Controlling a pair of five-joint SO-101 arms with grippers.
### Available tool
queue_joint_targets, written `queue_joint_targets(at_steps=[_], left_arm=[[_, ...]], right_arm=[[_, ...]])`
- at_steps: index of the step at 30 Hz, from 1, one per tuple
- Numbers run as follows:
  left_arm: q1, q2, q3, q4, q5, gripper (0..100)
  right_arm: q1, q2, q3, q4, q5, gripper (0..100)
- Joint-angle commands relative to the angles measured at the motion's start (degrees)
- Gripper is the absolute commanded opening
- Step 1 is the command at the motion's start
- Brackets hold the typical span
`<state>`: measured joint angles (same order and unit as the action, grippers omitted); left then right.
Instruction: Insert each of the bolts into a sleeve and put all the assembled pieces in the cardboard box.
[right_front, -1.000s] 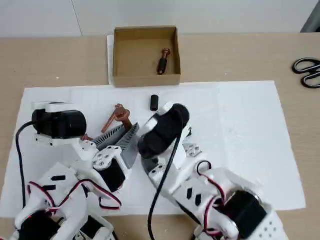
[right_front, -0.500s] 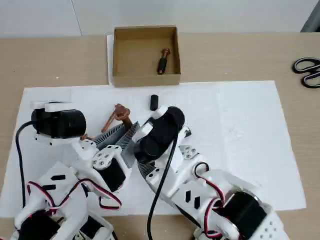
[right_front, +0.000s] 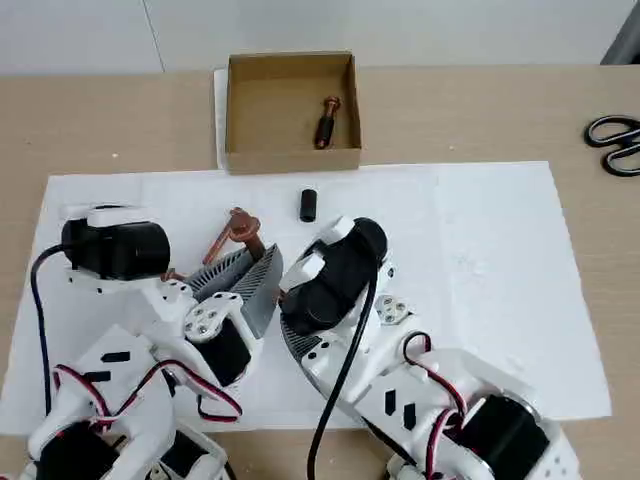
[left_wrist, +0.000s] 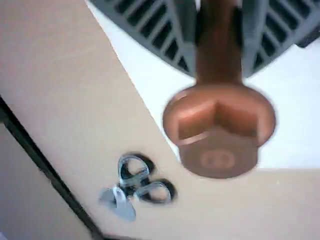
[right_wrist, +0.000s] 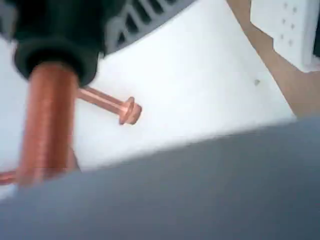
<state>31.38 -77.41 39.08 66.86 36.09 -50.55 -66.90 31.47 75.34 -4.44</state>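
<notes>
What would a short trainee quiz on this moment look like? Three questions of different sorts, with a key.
1. True or false: the cardboard box is empty.
2. What is the left gripper shut on? A) a pen B) a bolt C) a coin
3. Fill in: the loose black sleeve lies on the white ____.
Key: 1 false, it holds one assembled piece; 2 B; 3 paper.

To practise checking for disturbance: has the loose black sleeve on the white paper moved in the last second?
No. The loose black sleeve keeps its spot, the same gap from the cardboard box.
</notes>
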Motion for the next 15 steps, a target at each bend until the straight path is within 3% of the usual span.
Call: queue_joint_targets(at_steps=[1,6,15], left_arm=[[2.7,-0.1,0.8,-0.7,-0.4,0],[3.1,-0.2,1.7,-0.4,-0.4,0],[3.5,-0.2,3.9,7.2,-0.7,0]], right_arm=[[0.6,-0.8,-3.4,-3.9,2.7,0.3],[0.6,0.0,-3.5,-4.5,4.0,0.3],[2.4,1.3,-4.6,-6.5,4.0,0.3]])
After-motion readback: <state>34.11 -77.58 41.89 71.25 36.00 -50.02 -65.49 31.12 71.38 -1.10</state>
